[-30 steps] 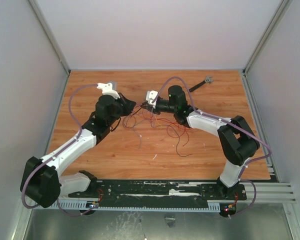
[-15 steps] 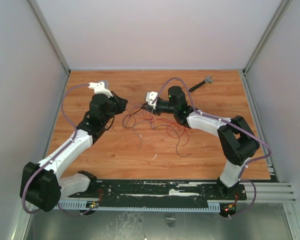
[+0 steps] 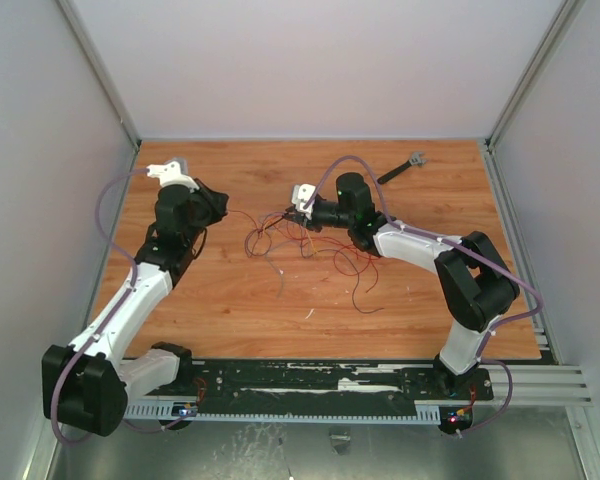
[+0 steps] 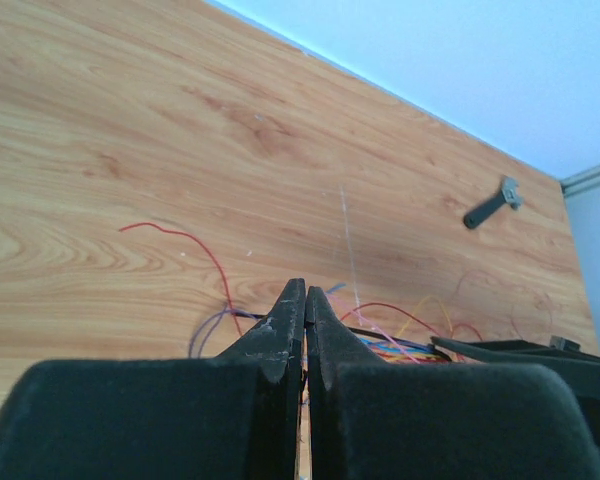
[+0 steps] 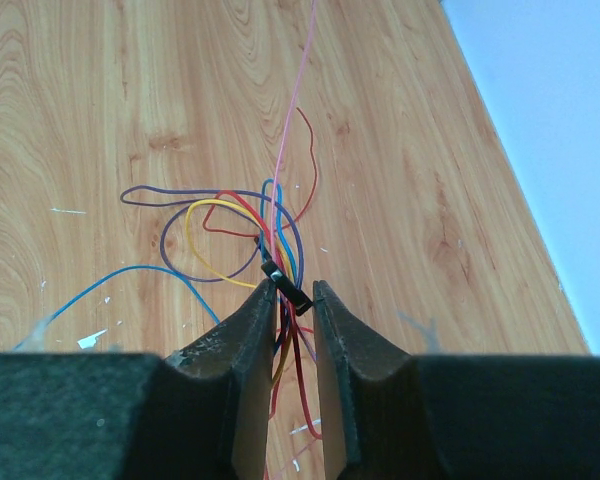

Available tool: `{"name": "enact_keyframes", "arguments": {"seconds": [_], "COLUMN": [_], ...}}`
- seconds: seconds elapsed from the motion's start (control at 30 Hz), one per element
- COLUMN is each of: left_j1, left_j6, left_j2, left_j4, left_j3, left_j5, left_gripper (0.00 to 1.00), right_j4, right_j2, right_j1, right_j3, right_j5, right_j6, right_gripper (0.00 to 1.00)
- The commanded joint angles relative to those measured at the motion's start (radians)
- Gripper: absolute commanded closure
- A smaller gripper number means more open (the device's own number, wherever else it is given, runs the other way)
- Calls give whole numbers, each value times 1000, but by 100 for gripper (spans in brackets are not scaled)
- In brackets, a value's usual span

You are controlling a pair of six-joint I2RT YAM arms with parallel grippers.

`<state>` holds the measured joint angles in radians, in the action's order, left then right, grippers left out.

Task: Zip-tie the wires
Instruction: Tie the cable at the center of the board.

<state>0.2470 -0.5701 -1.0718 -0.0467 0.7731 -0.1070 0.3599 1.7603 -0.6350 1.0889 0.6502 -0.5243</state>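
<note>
Right gripper (image 3: 288,213) grasps the wires (image 5: 242,222), with what I take for the zip tie (image 5: 285,283) crosswise at their bundle, just beyond its fingertips. Left gripper (image 4: 305,292), clenched and seemingly empty, stands just left of the wires.

- wires (image 5: 270,225): the strands drop between the right gripper (image 5: 295,292) jaws and vanish behind the black gripper body. One pale pink strand is cut off at the top edge. Pinched or merely flanked, cannot tell.
- small black piece (image 5: 286,284) on the bundle at the jaw tips: too small to identify.
- left gripper (image 4: 305,292): a red strand loops behind the pressed-together jaws with its end hidden, so a pinch cannot be confirmed. The gripper body blocks the lower tangle.
- Top view: single strands are too thin to separate.
- short black tool (image 3: 405,167): the shape of its grey head is too small to read.
</note>
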Motion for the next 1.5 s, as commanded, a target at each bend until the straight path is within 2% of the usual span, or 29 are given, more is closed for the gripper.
{"name": "enact_keyframes", "arguments": {"seconds": [0.0, 0.5, 0.93, 1.23, 1.3, 1.47], "left_j1": [-51, -166, -189, -189, -189, -189], "left_j6": [20, 23, 24, -7, -11, -6], "left_j2": [18, 47, 70, 112, 115, 121], "left_j4": [14, 34, 79, 65, 56, 58], "left_j3": [-5, -41, -61, -123, -135, -125], "left_j5": [23, 56, 75, 121, 124, 122], "left_gripper": [100, 100, 100, 99, 95, 70], "right_j4": [-12, -21, -101, -158, -167, -204], "right_j2": [-27, -33, -48, -62, -66, -76], "right_j1": [-4, -1, 0, 0, 1, 0], "right_j3": [-6, -6, 32, 46, 47, 49], "right_j5": [-14, -16, -22, -15, -13, -21], "right_j6": [-12, -20, -88, -135, -145, -190], "right_gripper": [78, 77, 78, 84, 84, 85]}}
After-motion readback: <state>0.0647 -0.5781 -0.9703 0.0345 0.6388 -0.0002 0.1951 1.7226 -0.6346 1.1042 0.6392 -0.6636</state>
